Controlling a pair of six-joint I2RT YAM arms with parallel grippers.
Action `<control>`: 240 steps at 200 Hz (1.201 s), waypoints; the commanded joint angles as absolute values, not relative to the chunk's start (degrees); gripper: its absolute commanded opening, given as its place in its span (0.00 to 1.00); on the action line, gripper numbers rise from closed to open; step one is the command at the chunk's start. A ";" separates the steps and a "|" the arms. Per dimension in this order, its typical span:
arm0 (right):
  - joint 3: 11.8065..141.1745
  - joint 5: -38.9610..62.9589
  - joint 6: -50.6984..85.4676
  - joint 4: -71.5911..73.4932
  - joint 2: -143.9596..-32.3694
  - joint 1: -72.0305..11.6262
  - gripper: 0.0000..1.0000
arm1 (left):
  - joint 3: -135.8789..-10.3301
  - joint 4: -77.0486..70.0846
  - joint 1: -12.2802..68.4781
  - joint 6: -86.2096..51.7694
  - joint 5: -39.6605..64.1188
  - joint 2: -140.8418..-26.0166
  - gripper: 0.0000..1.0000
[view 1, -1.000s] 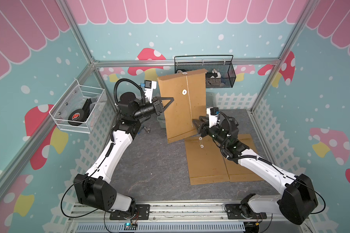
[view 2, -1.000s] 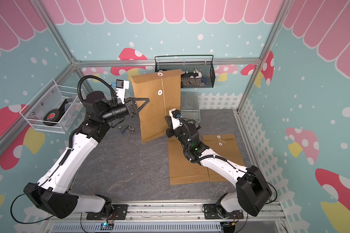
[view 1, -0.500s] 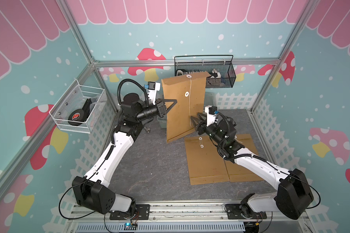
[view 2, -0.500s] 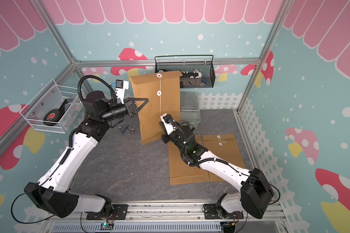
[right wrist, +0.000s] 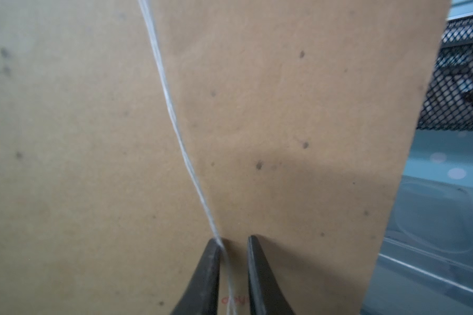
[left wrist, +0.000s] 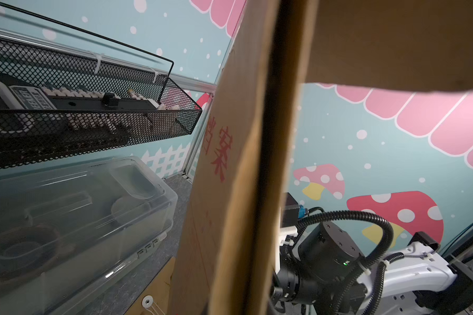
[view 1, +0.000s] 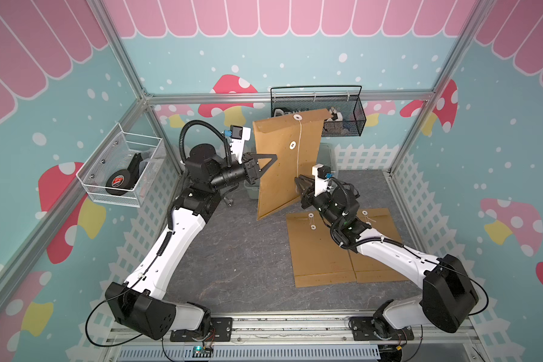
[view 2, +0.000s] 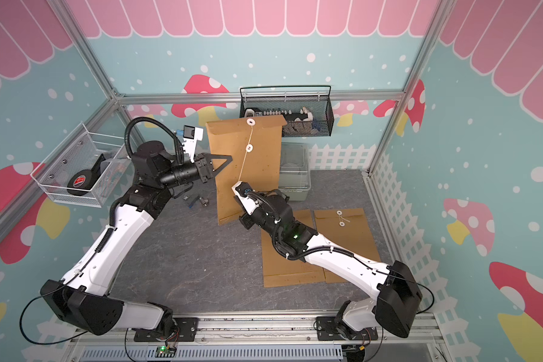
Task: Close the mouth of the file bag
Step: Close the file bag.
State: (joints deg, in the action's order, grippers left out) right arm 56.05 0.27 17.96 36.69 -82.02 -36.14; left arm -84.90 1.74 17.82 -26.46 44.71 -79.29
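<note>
Wire mesh forms the wall basket (view 1: 119,175) at far left, which holds a black tape roll (view 1: 119,182); its red label is too small to read. Next comes the left gripper (view 1: 275,156), clamped on the left edge of the file bag (view 1: 279,181). It holds the kraft envelope upright off the mat (view 1: 232,266), probably so that the closure faces the other arm. The flap juts outward from the top. From the upper button (view 1: 296,117) the white string (view 1: 299,150) hangs straight past the lower button (view 1: 292,144), not yet wound round it, so the mouth is not fastened. On the bag's far face the left wrist view shows red characters (left wrist: 218,148) reading 档案; the fainter red print below them is illegible. Further right, the right gripper (right wrist: 234,241) meets the string low on the bag. Its jaws are nearly together, with a narrow gap between the tips. The string lies in that gap against one finger (right wrist: 212,256), seemingly positioned for a pinch and a wrap. Two spare file bags (view 1: 320,250) lie flat beneath that arm, kept apart from the work.
</note>
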 commanded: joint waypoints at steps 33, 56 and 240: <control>56.96 -3.53 10.02 32.59 -79.31 -39.68 0.00 | -89.59 7.73 17.35 -25.44 40.39 -79.53 0.00; 57.30 -4.09 6.99 27.89 -78.12 -42.01 0.00 | -89.21 7.65 16.96 -25.54 41.75 -79.74 0.00; 70.95 -1.53 -2.70 2.87 -85.92 -54.23 0.00 | -85.87 9.96 15.55 -17.74 62.13 -79.68 0.00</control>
State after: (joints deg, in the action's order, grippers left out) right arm 69.84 -2.20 -0.89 5.26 -85.38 -53.39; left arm -86.39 11.57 15.68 -19.55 56.10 -80.90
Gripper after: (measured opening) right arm 0.047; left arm 0.048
